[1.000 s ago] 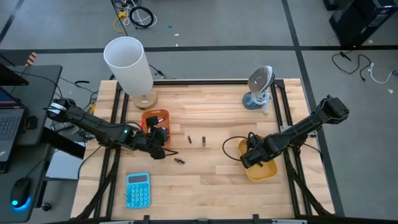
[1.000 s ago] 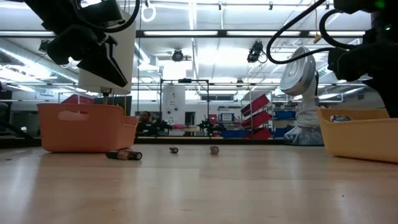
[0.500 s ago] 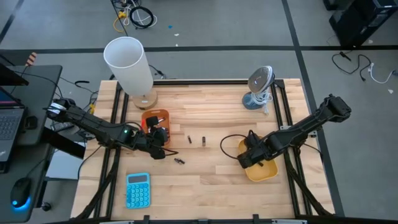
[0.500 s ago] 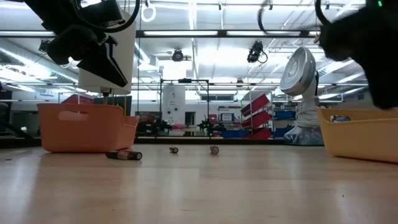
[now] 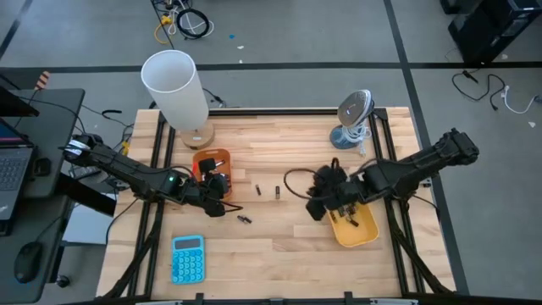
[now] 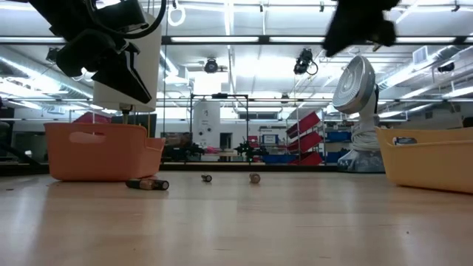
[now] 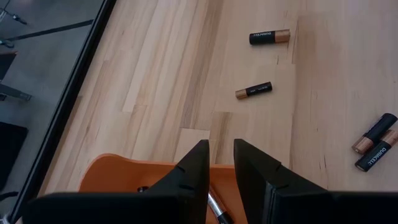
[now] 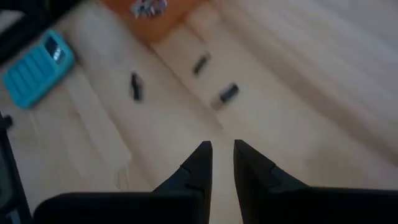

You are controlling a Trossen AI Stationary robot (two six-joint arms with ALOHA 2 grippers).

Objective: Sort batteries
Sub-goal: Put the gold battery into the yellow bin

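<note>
Batteries, small dark cylinders (image 5: 276,192), lie loose on the light wooden tabletop (image 5: 279,246) between my two grippers. My right gripper (image 5: 315,206), fingers nearly together and empty, hangs beside the yellow plastic tray (image 5: 366,236). My left gripper (image 5: 222,207), fingers slightly apart, holds nothing at the orange plastic tray (image 5: 203,159), where more batteries lie.

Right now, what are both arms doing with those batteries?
Left gripper over orange tray, holding nothing visible. Right gripper beside yellow tray, nothing between its fingers. Loose batteries lie between the trays. Nothing in the way.
</note>
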